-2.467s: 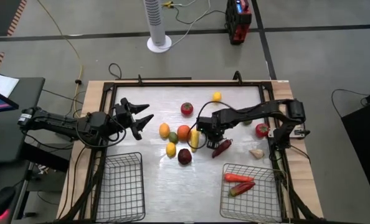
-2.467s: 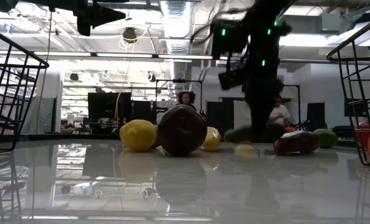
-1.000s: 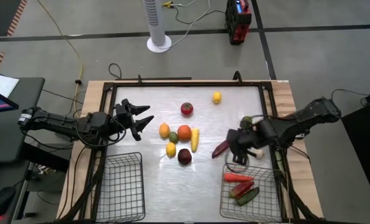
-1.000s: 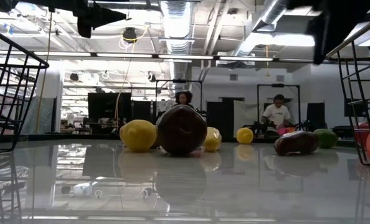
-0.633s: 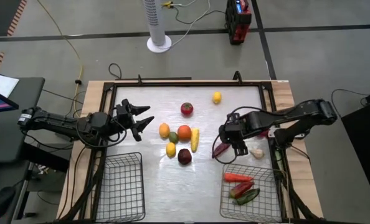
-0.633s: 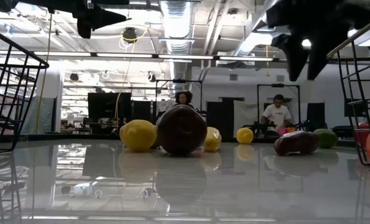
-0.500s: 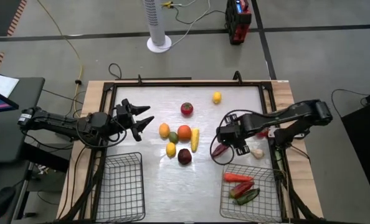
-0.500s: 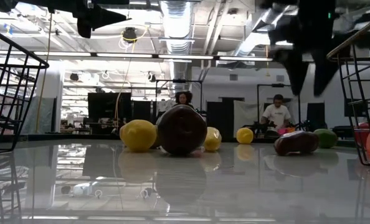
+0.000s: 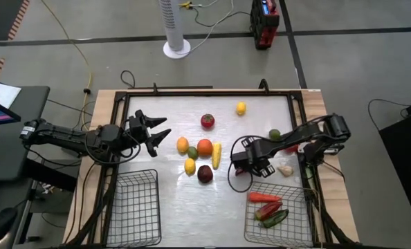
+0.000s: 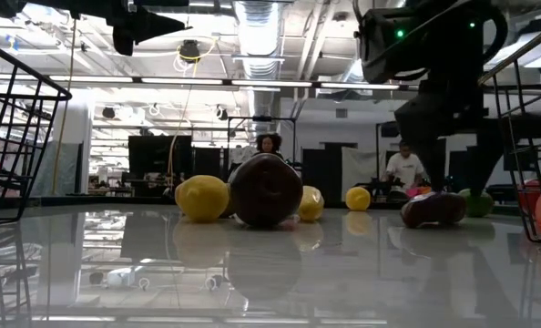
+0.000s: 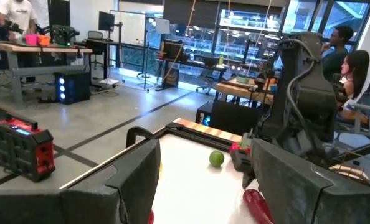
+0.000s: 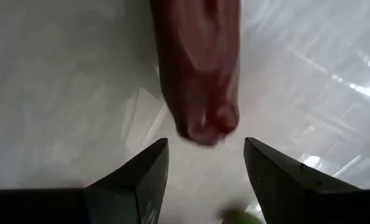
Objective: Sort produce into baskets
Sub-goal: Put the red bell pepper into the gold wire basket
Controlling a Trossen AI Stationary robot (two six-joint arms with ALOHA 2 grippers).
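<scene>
Dark red elongated veg (image 12: 200, 74) lies flat on tabletop (image 9: 261, 117), right of centre, directly under right gripper (image 9: 241, 162). Wrist view: right fingers (image 12: 135, 177) stand apart, one each side of veg's rounded end, no contact visible; claw open, not clamped. Low view shows same veg (image 10: 433, 209) resting on table w/ right arm above it.

Adjacent produce: dark purple round pc (image 9: 205, 173) just left of gripper; yellow elongated pc (image 9: 216, 155), orange round pc (image 9: 204, 146), small green pc (image 9: 192, 153), two yellow-orange pcs (image 9: 183, 144) (image 9: 189, 166) clustered centre. Red tomato (image 9: 207, 121) and small yellow pc (image 9: 241, 108) toward far edge. Green lime (image 9: 275, 135) beside right arm; whitish garlic (image 9: 285, 170) near right edge.

Right basket (image 9: 297, 228), near-right corner: holds orange-red carrot-like pc (image 9: 264, 198), a red pc and a green pc (image 9: 273, 218). Left basket (image 9: 133, 207), near-left corner.

Left gripper (image 9: 157, 134): held above table's left side, well apart from produce, fingers spread, holding nothing.

Background, low view: a person (image 10: 405, 167) seated in room beyond.
</scene>
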